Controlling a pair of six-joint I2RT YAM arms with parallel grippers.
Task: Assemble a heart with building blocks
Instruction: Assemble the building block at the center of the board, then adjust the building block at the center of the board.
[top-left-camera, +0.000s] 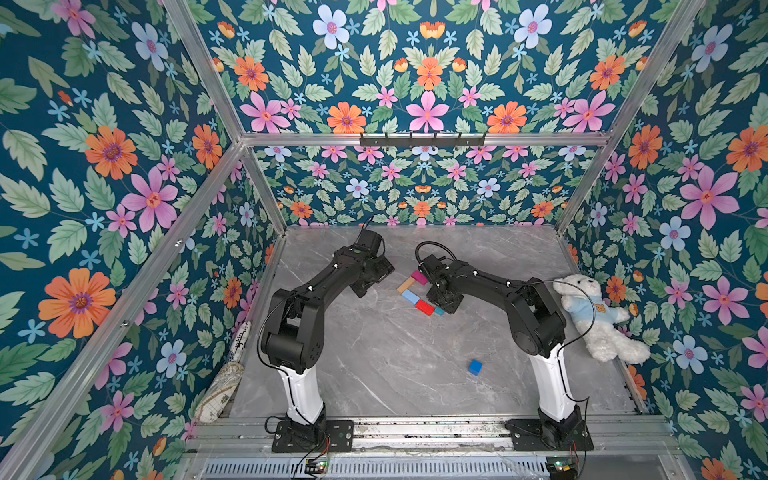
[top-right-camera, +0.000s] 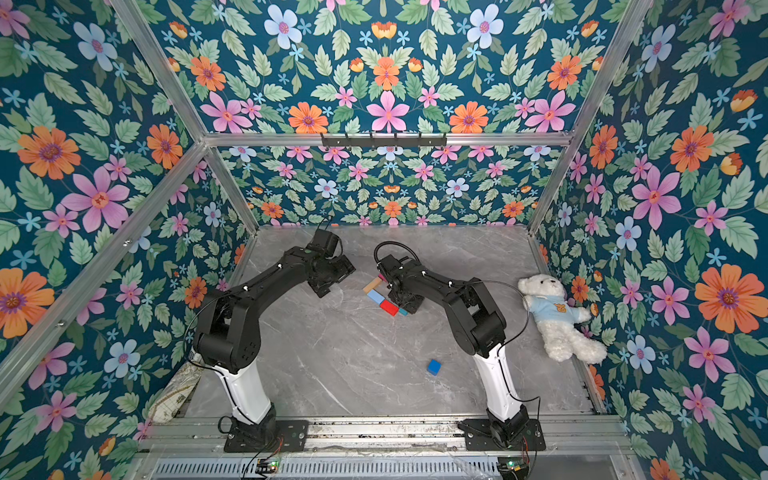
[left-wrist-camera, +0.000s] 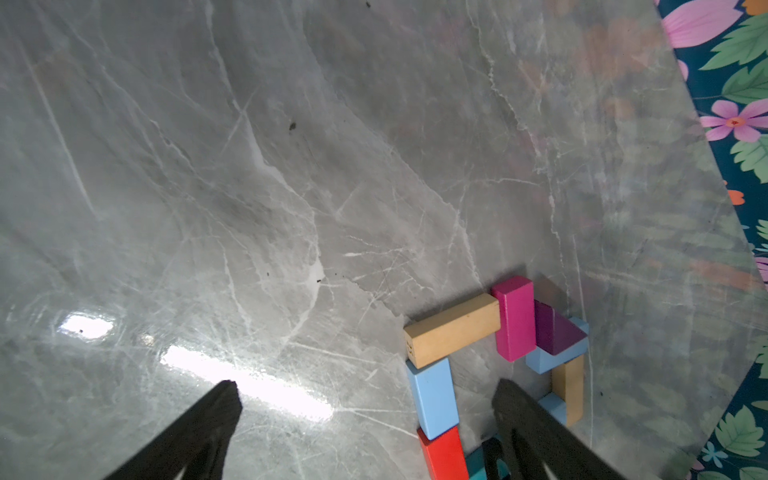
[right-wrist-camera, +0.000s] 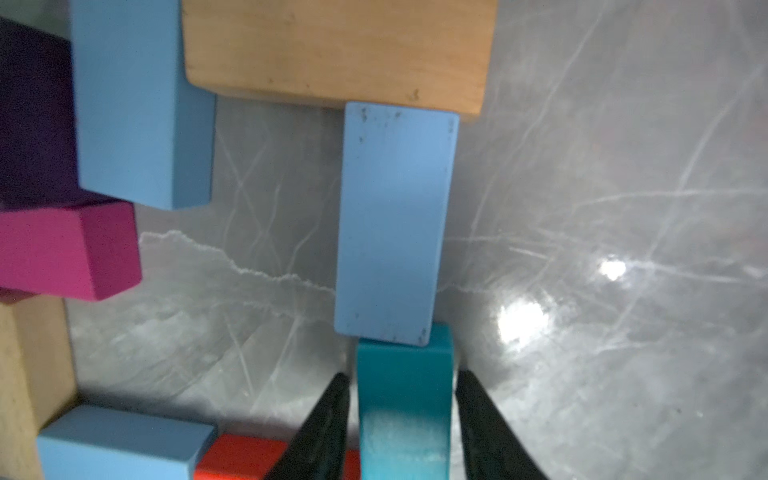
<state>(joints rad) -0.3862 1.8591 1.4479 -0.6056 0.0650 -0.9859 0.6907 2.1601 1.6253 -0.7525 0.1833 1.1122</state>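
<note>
The heart (top-left-camera: 415, 293) lies partly built at mid-table in both top views. The left wrist view shows a tan block (left-wrist-camera: 453, 330), a magenta block (left-wrist-camera: 515, 318), a purple triangle (left-wrist-camera: 555, 332), a light blue block (left-wrist-camera: 434, 399) and a red block (left-wrist-camera: 444, 453). My right gripper (right-wrist-camera: 403, 376) straddles a teal block (right-wrist-camera: 403, 407) that butts against a light blue block (right-wrist-camera: 395, 220); a thin gap shows on each side, so it is open. My left gripper (left-wrist-camera: 365, 388) hovers wide open just left of the heart, holding nothing. A loose blue block (top-left-camera: 475, 367) lies nearer the front.
A white plush bear (top-left-camera: 594, 316) lies against the right wall beside the right arm. A patterned roll (top-left-camera: 218, 390) rests along the table's front left edge. Flowered walls close in the grey marble table (top-left-camera: 374, 365) on three sides.
</note>
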